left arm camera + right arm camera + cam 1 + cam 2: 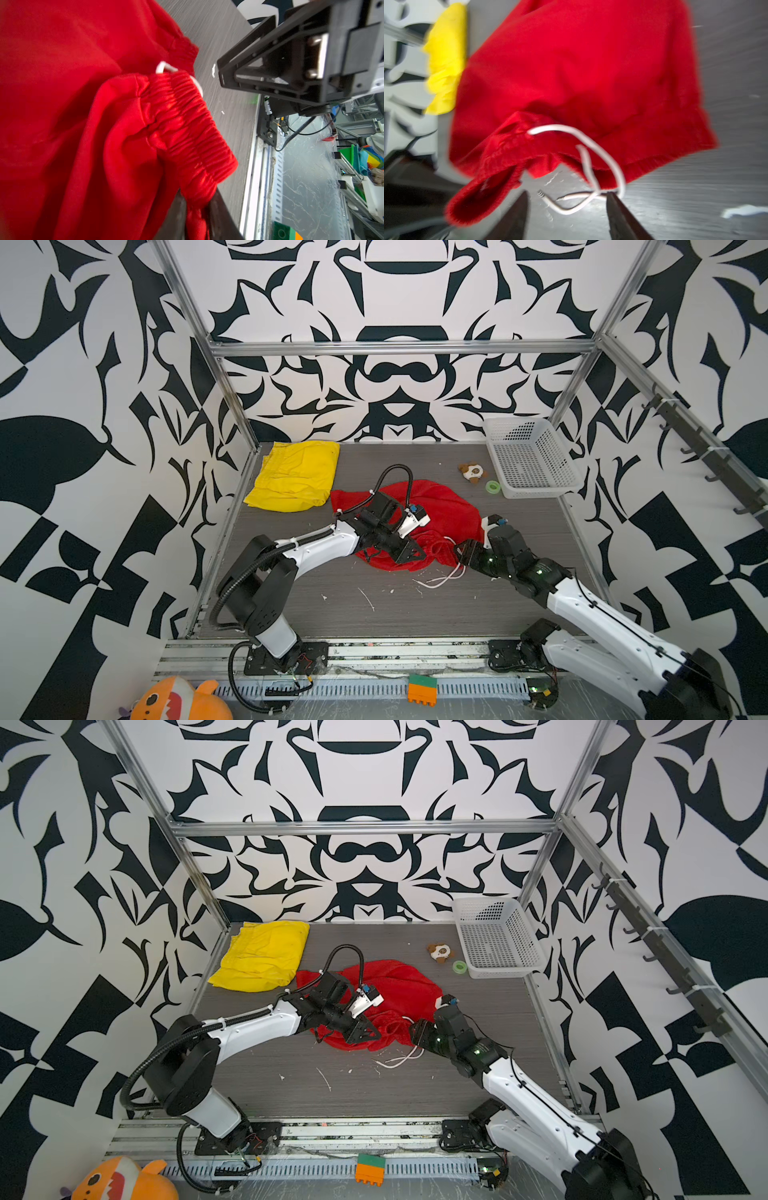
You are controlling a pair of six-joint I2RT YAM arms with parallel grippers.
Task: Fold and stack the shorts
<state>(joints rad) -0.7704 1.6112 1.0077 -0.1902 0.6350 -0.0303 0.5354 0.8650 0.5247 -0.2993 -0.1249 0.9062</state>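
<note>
Left gripper (197,220): clamped on the gathered waistband of the red shorts (449,506); the wrist view shows the cloth pinched between my fingers.
Right gripper (568,193): spread and holding nothing, low over the tabletop (374,614) at the near edge of the red shorts.
Drawstring (560,126): loose and white, trailing off the waistband onto the tabletop just ahead of my right gripper.
Red shorts: mid-tabletop in a rumpled heap with the waistband bunched towards me. I judge this pair not yet folded.
Yellow shorts (295,477): far left corner, lying flat in a compact shape. To me they look already folded.
Gap between the pairs: the far corner of the red pair sits just beside the yellow pair; I cannot tell if they touch.
Done: about half, by my estimate.
Left: flatten and fold the red pair, then stack the two pairs.
</note>
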